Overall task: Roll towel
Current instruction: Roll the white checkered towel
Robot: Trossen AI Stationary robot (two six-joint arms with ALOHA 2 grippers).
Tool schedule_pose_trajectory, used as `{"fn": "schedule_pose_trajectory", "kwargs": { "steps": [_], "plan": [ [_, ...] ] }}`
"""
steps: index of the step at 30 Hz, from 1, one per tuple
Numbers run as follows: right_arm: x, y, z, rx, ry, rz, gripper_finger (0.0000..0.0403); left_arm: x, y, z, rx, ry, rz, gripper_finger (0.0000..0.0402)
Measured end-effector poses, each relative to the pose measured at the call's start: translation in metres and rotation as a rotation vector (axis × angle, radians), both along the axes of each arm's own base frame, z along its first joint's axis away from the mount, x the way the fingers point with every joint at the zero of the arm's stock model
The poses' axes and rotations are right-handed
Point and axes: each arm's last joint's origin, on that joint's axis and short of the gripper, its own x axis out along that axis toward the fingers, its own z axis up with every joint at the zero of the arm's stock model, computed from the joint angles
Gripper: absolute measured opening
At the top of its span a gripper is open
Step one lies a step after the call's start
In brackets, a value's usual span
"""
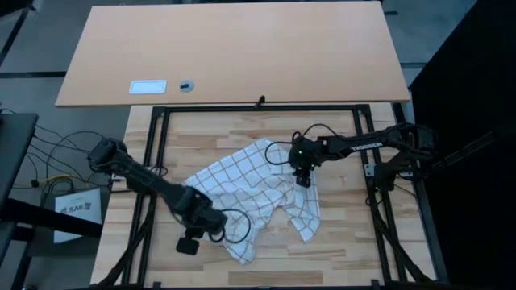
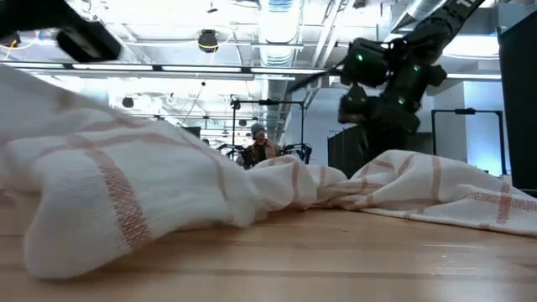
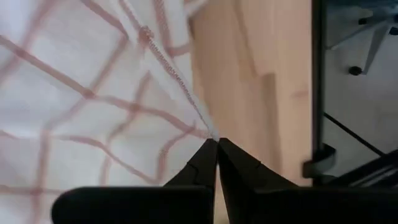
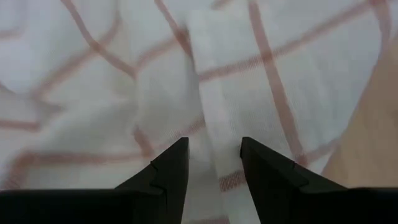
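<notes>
Towel [image 1: 258,197], thin white cloth with reddish-brown grid, lies crumpled mid-tabletop; my left gripper [image 3: 216,144] is pinched on its hem.
My right gripper [image 4: 214,155] is parted over a fold: clamp it, then pull both edges flat before rolling.

Bright ceiling lights [image 2: 277,33] glare; the near towel [image 2: 109,201] looks somewhat blurred.

- A white box [image 1: 78,211] on the floor left of the table carries dark lettering that looks like "SA6"; the rest is unreadable.
</notes>
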Motion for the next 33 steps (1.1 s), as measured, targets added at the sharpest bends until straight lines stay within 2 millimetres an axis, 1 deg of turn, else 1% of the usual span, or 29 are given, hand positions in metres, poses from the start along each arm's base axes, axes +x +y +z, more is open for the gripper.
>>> {"fn": "schedule_pose_trajectory", "kwargs": {
  "steps": [4, 8, 10, 12, 14, 18, 20, 22, 24, 26, 29, 33],
  "plan": [
    [-0.008, 0.001, -0.009, 0.009, 0.035, -0.004, 0.0134, -0.020, -0.030, -0.003, -0.008, 0.031, -0.013, 0.0000],
    [-0.009, 0.004, -0.011, 0.003, 0.037, 0.018, 0.0134, -0.045, -0.055, -0.008, 0.011, 0.067, -0.023, 0.0000],
    [-0.006, 0.006, -0.010, -0.003, 0.016, 0.029, 0.0134, -0.050, -0.061, -0.008, 0.028, 0.071, 0.002, 0.0001],
    [-0.003, 0.007, -0.008, -0.007, -0.002, 0.036, 0.0134, -0.046, -0.057, -0.005, 0.056, 0.059, 0.051, 0.0007],
    [0.001, 0.008, -0.003, -0.012, -0.023, 0.045, 0.0134, -0.036, -0.046, 0.005, 0.093, -0.001, 0.116, 0.0014],
    [0.010, 0.010, 0.008, -0.016, -0.048, 0.058, 0.0134, -0.013, -0.017, 0.027, 0.164, -0.169, 0.243, 0.0028],
    [0.014, 0.009, 0.012, -0.021, -0.070, 0.063, 0.0134, -0.006, -0.004, 0.036, 0.211, -0.289, 0.251, 0.0031],
    [0.017, 0.012, 0.015, -0.012, -0.095, 0.075, 0.0134, 0.003, 0.012, 0.037, 0.303, -0.375, 0.243, 0.0031],
    [0.022, 0.018, 0.018, 0.008, -0.139, 0.111, 0.0134, 0.012, 0.031, 0.028, 0.368, -0.368, 0.251, 0.0029],
    [0.021, 0.026, 0.017, 0.031, -0.129, 0.116, 0.0134, 0.020, 0.051, 0.010, 0.408, -0.323, 0.271, 0.0025],
    [0.016, 0.031, 0.009, 0.089, -0.084, 0.043, 0.0134, 0.026, 0.078, -0.020, 0.426, -0.285, 0.330, 0.0021],
    [0.016, 0.035, 0.009, 0.161, -0.063, -0.077, 0.0134, 0.027, 0.110, -0.058, 0.369, -0.289, 0.445, 0.0018]
  ]
}}
